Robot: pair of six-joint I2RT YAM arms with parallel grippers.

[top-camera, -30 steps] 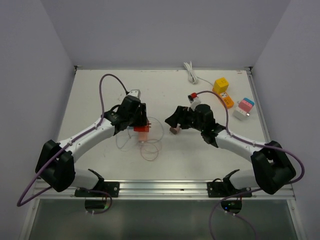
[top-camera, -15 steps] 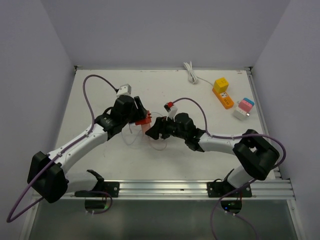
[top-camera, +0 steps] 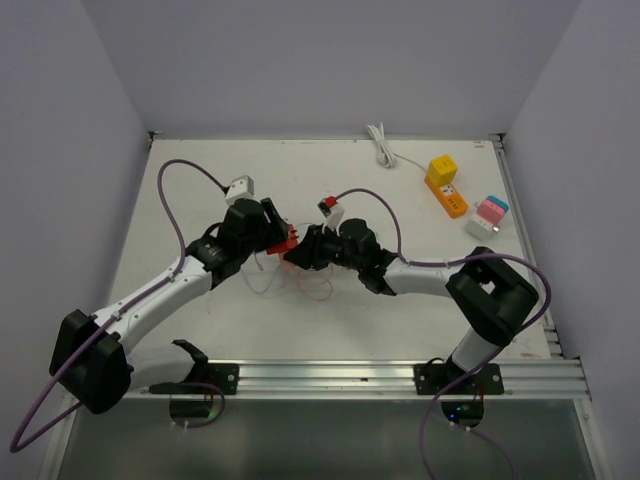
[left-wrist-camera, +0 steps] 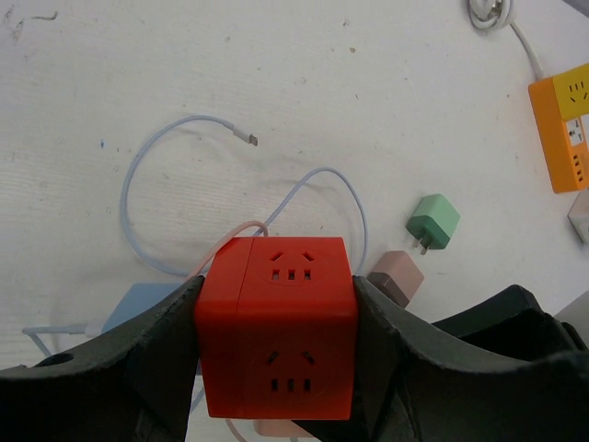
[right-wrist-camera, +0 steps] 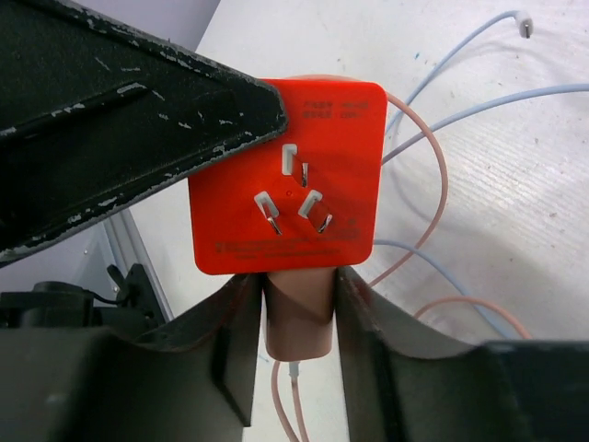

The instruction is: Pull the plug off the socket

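Socket cube [right-wrist-camera: 290, 175] hangs over mid-surface [top-camera: 350, 330], braced by the left gripper [left-wrist-camera: 276, 368], jaws clamped on its sides; right gripper [right-wrist-camera: 299, 336] jaws pinch the pink plug [right-wrist-camera: 296, 308], seemingly seated, ready to pull.

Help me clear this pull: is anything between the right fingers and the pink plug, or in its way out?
Nothing visible. The right gripper clasps the pink plug where it sticks out of the red socket cube held by the left gripper. Its way out looks open.
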